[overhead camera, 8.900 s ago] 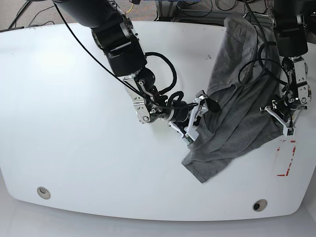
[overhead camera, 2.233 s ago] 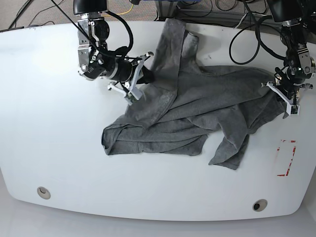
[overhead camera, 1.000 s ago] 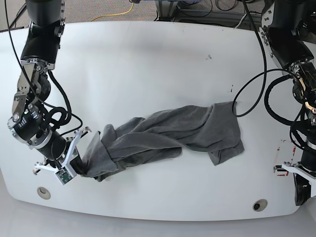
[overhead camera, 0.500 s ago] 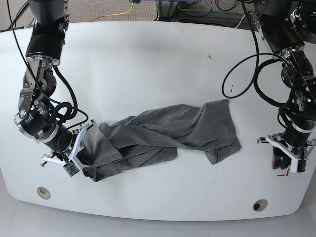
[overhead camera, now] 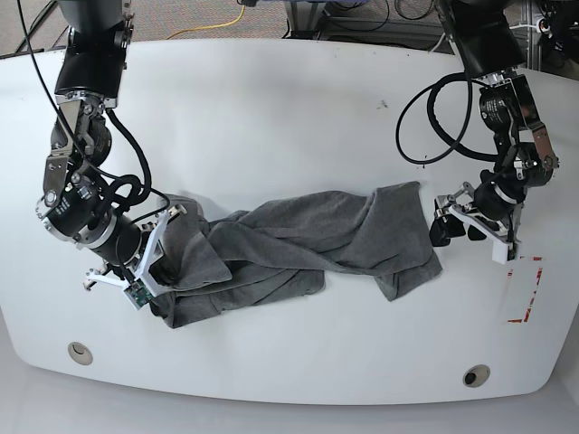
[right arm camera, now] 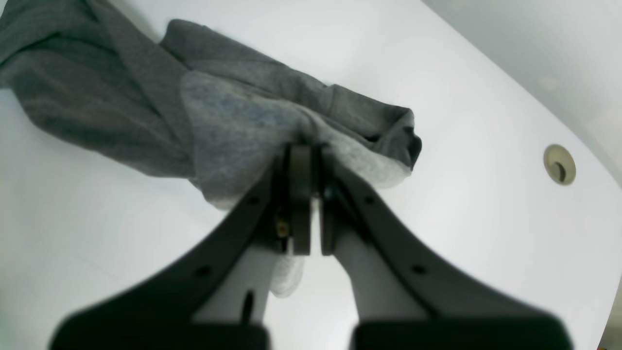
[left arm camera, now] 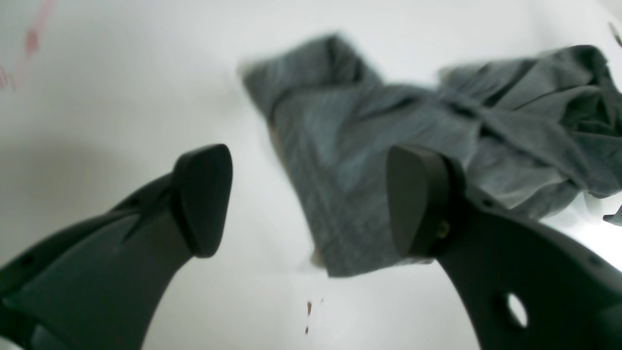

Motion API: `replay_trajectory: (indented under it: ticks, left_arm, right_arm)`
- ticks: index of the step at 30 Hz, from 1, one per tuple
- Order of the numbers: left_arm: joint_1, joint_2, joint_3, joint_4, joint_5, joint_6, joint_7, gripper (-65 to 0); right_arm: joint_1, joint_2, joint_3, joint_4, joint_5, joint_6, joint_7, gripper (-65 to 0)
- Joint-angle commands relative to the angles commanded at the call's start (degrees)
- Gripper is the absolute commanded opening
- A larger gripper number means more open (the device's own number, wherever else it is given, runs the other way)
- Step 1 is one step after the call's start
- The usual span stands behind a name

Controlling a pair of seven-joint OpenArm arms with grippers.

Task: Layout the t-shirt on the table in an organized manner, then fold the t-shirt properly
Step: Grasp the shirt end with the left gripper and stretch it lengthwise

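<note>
Near left on the desk (overhead camera: pixel 271 99): right end effector (right arm camera: pixel 305 160) pinched t-shirt (overhead camera: pixel 298 240); left end effector (left arm camera: pixel 311 194) spread, needed a corner, then pull apart.

floor (overhead camera: pixel 163 18): brownish carpet strip past the table's far edge
yellow cable (overhead camera: pixel 237 13): on the floor, top centre
black cables (overhead camera: pixel 398 9): tangled bunch on the floor, top right
grey frame (overhead camera: pixel 303 14): behind the far edge, partly cut off

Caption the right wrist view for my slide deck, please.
Right gripper shut on the bunched grey t-shirt over the white table.
</note>
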Motion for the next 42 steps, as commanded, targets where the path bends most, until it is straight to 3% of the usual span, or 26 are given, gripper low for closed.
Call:
replay_trajectory:
  ticks: [17,23,28,31,36,42]
  left_arm:
    - [-3.25,1.67,0.7,-17.85,-1.41,0.0,-0.44,-19.2]
    - [-4.4,1.67,6.07,-21.1,-1.41,0.0,-1.49,-19.2]
    - [-4.4,1.76,10.55,-22.42,-1.58,0.0,-5.36,-20.6]
    - [-4.4,1.76,11.16,-22.33,-1.58,0.0,-6.86,-26.9]
    - [-4.48,1.76,10.99,-22.24,-1.67,0.0,-8.18,-47.2]
    - [-4.57,1.49,10.81,-21.8,-1.67,0.09,-9.93,-61.5]
  right_arm:
    - [-0.44,0.0,0.09,0.0,0.0,0.0,0.09,-65.0]
    - [-0.44,0.0,0.09,0.0,0.18,0.0,0.09,-65.0]
    - [-0.44,0.0,0.09,0.0,0.18,0.0,0.09,-65.0]
    - [-0.44,0.0,0.18,0.0,0.09,0.0,0.09,-65.0]
    - [-0.53,0.0,0.26,0.0,0.09,0.0,0.0,-65.0]
    - [-0.53,0.0,0.26,0.0,0.09,0.0,0.0,-65.0]
